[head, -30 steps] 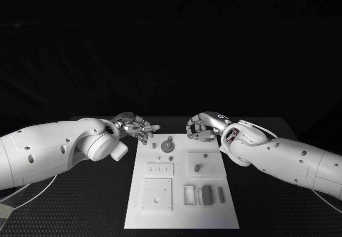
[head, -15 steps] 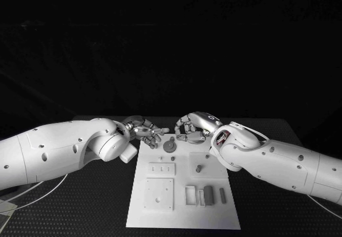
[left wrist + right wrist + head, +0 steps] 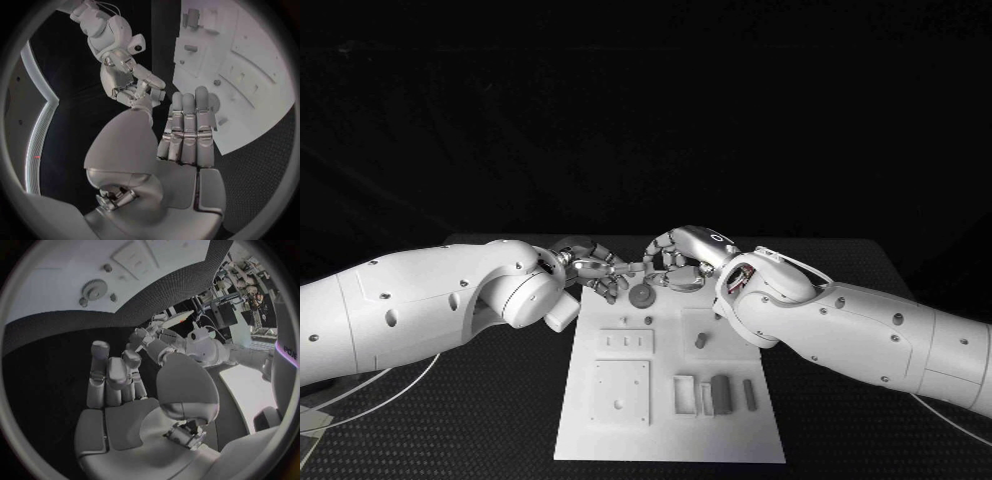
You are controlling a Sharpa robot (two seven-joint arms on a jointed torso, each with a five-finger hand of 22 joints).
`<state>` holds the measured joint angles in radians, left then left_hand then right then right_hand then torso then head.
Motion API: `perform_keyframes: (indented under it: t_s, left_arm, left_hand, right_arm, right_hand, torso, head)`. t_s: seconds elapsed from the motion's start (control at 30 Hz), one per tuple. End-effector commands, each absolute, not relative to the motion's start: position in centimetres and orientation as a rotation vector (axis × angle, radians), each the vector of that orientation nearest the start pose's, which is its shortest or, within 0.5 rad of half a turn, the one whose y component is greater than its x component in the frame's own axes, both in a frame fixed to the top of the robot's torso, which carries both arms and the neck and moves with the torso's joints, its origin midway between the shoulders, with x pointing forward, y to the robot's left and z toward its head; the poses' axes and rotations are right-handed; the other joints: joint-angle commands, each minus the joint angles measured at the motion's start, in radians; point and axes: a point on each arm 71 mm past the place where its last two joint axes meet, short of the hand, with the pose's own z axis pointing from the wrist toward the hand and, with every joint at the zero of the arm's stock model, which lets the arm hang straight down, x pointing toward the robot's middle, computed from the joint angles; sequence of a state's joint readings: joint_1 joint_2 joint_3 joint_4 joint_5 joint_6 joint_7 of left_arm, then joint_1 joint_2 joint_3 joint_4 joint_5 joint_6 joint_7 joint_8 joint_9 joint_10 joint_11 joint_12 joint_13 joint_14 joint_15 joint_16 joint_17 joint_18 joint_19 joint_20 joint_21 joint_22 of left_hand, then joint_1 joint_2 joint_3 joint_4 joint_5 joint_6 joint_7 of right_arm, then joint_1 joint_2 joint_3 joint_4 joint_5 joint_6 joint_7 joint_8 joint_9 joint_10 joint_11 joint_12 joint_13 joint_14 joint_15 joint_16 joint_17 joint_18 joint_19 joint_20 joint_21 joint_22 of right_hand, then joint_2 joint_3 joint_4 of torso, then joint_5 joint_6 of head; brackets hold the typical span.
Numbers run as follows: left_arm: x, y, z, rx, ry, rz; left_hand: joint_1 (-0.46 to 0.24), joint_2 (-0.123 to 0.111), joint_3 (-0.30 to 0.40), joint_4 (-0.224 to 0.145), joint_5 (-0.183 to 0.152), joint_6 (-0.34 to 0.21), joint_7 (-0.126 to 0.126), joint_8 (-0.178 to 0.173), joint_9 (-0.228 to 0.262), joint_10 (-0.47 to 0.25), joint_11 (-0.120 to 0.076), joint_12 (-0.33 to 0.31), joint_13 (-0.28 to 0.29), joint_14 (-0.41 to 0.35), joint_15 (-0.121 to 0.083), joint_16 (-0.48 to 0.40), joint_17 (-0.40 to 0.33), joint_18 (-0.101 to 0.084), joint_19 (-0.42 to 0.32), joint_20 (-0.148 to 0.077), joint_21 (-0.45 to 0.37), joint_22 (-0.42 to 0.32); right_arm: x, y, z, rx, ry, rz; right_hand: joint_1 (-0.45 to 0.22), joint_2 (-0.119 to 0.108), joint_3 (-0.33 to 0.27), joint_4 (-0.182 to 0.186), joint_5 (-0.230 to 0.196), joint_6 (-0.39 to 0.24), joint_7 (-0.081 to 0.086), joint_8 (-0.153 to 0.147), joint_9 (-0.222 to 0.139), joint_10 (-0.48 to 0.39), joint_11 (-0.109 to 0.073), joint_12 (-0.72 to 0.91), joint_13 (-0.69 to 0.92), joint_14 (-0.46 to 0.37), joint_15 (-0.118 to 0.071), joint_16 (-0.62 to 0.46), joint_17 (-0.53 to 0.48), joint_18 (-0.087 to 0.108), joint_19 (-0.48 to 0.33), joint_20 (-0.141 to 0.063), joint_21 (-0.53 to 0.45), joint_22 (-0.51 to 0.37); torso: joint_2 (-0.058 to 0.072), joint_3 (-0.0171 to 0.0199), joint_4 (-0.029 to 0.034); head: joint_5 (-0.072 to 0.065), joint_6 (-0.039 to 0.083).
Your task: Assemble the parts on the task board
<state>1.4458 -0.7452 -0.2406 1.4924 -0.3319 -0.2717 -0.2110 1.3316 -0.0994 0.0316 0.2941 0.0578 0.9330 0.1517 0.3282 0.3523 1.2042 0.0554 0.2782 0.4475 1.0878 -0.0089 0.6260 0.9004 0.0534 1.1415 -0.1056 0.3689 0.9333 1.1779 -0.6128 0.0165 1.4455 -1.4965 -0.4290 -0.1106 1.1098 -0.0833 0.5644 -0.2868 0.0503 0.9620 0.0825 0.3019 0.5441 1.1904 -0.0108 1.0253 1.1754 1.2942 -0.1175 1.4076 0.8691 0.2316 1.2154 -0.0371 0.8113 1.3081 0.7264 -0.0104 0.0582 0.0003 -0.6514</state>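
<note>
The task board [image 3: 668, 385] is seen lying lengthwise in the middle of the black table [image 3: 473, 420], its long axis running away from the robot. Both hands are met over its far end. The left hand [image 3: 593, 266] is placed at the far-left corner, the right hand [image 3: 678, 268] at the far edge just beside it, fingertips almost touching between them. Whether a small part is being passed there cannot be told.

In the left wrist view the left hand [image 3: 187, 130] is shown with fingers [image 3: 185, 117] straight and pressed together, nothing in them. In the right wrist view the right hand [image 3: 115, 377] is shown with fingers [image 3: 100, 365] loosely curled, apart, no part visible.

The round gear-like part [image 3: 642, 296] lies flat on the board, just nearer the robot than both hands and between them; the left fingertips are judged slightly nearer. Some remaining parts lie at the near right, well apart from both hands; small ones lie just nearer the robot than the gear-like part.
</note>
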Motion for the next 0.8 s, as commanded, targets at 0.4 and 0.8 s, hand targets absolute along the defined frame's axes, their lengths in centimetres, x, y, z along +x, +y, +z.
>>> perform_keyframes:
  t_s: [0.4,0.8]
  left_arm:
    - [50.0,16.86,-16.46,-0.827,2.023,-1.047]
    - [50.04,16.88,-16.46,-0.835,2.017,-1.042]
  left_hand:
    - [0.012,0.023,-0.014,-0.001,-0.005,0.046,-0.018,0.013,0.007,-0.001,-0.007,0.022,0.02,-0.008,0.0,0.02,-0.007,0.022,-0.01,-0.002,0.003,0.016]
    - [-0.005,0.025,-0.022,0.0,-0.006,0.054,-0.022,0.014,0.008,0.003,-0.01,0.028,0.027,-0.005,-0.003,0.029,-0.011,0.021,-0.007,-0.004,0.003,0.022]
  right_arm:
    - [49.54,-9.9,-16.88,-0.184,1.518,0.797]
    - [49.42,-9.51,-16.99,-0.19,1.521,0.806]
  right_hand:
    - [-0.002,-0.005,0.001,0.001,-0.002,0.02,0.017,-0.006,0.001,-0.008,-0.003,0.005,0.002,-0.002,-0.004,0.008,0.002,0.03,0.003,-0.004,0.005,0.021]
    - [-0.003,-0.004,0.001,0.001,-0.002,0.021,0.017,-0.006,0.002,-0.008,-0.003,0.007,0.003,-0.002,-0.005,0.008,0.003,0.03,0.002,-0.004,0.006,0.021]
  torso:
    - [0.0,-0.0007,0.0009]
    - [0.0,0.0014,0.0009]
  head:
    - [-0.005,-0.003]
    - [-0.004,-0.004]
